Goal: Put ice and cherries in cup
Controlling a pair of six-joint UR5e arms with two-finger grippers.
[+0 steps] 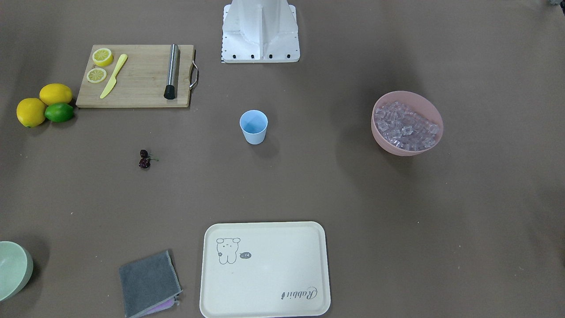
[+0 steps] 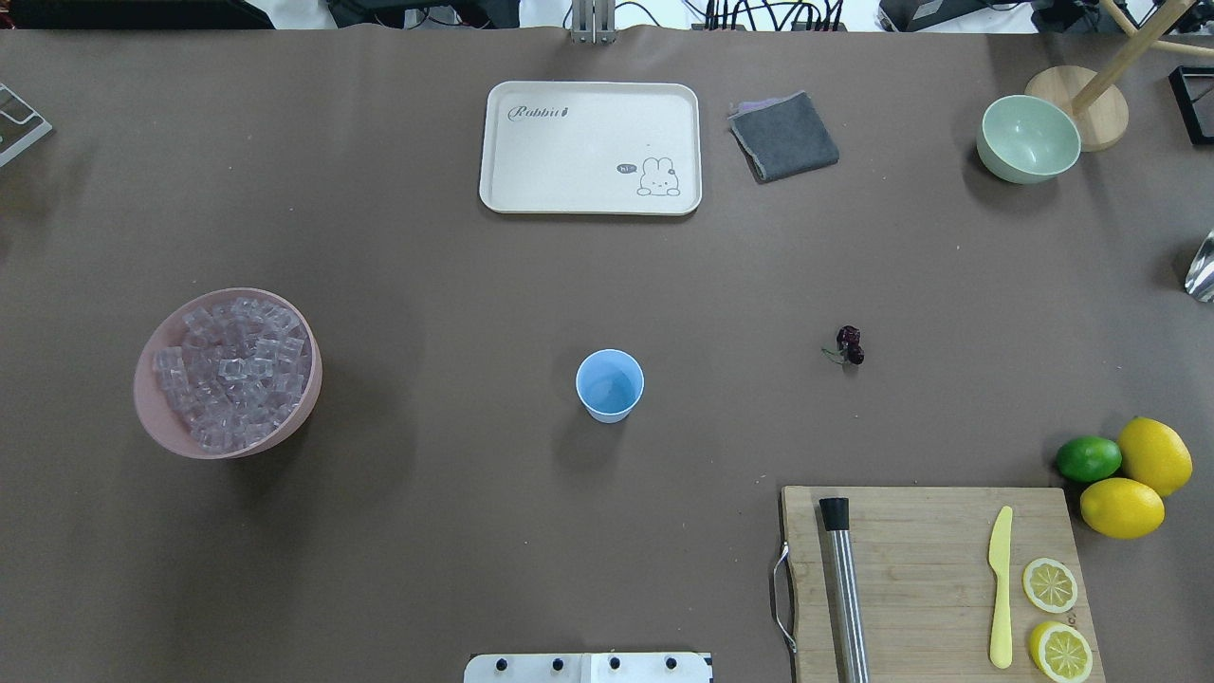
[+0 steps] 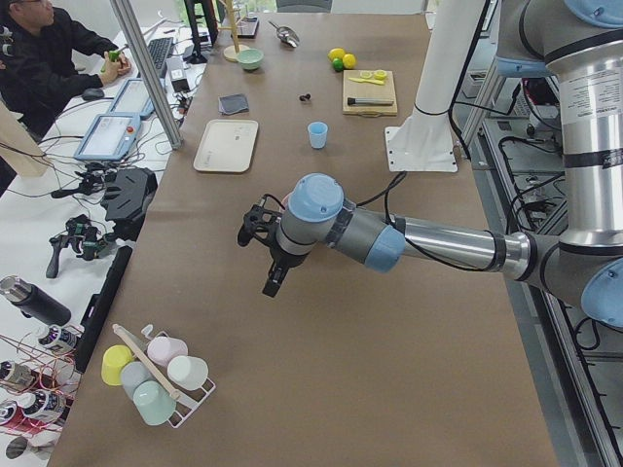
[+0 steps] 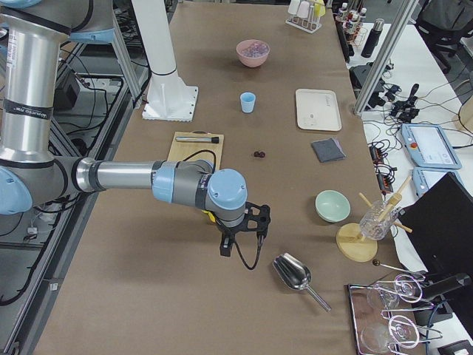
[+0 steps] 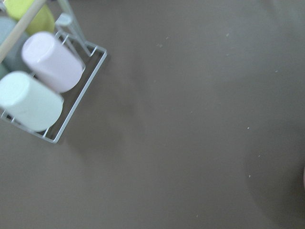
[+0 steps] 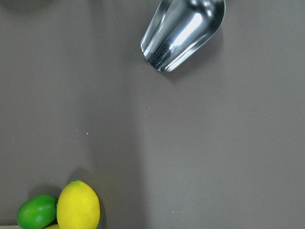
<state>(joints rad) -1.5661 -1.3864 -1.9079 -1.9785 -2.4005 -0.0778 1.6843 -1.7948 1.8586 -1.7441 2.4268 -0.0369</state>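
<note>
I count one light-blue cup (image 2: 609, 384), two cherries (image 2: 850, 344), two bowls (image 2: 1029, 142), one full of ice cubes (image 2: 232, 370) past counting, two lemons (image 2: 1122, 507), one lime (image 2: 1089, 458), two lemon halves (image 2: 1050, 584), and one each of tray (image 2: 588, 142), cloth (image 2: 784, 136), board (image 2: 929, 569), knife (image 2: 1000, 588), rod (image 2: 844, 588), scoop (image 6: 183, 31).

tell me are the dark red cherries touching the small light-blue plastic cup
Apart. The overhead view shows a wide stretch of bare brown table between the dark red cherries and the light-blue plastic cup.
</note>
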